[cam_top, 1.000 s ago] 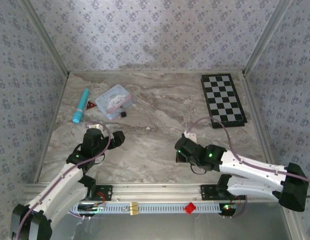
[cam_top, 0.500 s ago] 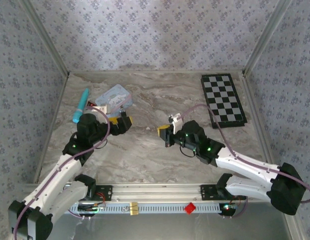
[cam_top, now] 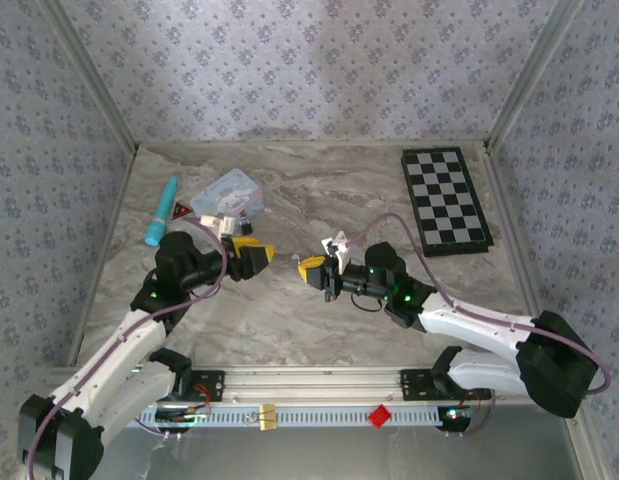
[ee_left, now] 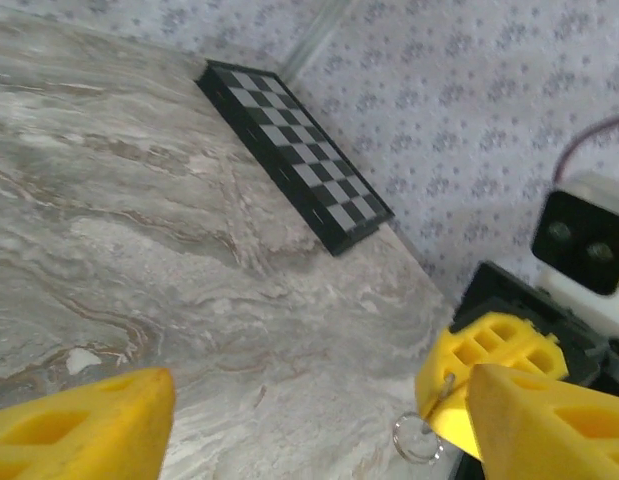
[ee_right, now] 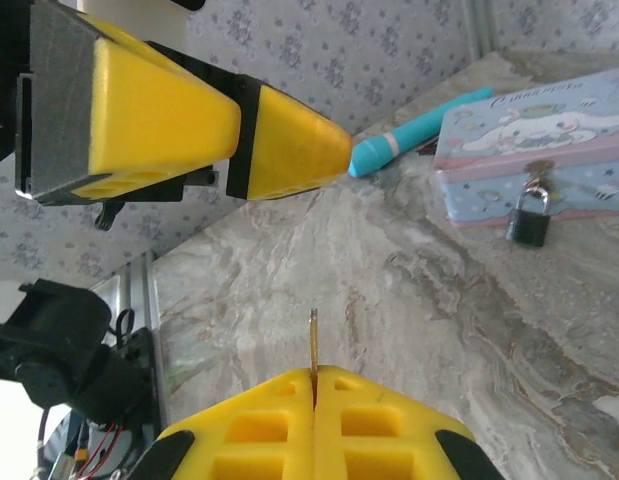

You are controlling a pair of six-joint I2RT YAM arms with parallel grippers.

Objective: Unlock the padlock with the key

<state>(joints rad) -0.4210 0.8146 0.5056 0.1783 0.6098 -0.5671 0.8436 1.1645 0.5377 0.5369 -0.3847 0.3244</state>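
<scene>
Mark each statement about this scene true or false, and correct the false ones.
1. The right gripper is shut on the key. True.
2. The padlock lies on the chessboard. False: it hangs from the clasp of the tin.
3. The left gripper is open and holds nothing. True.
4. The teal pen lies inside the tin. False: it lies on the table beside the tin.

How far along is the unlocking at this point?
Done: the key is picked up, pinched in the right gripper's shut jaws. In hand: the left gripper, jaws open, faces it in mid-air, possibly for a handover. Left: the padlock hangs closed on the tin, untouched; the key must reach it and turn.
</scene>
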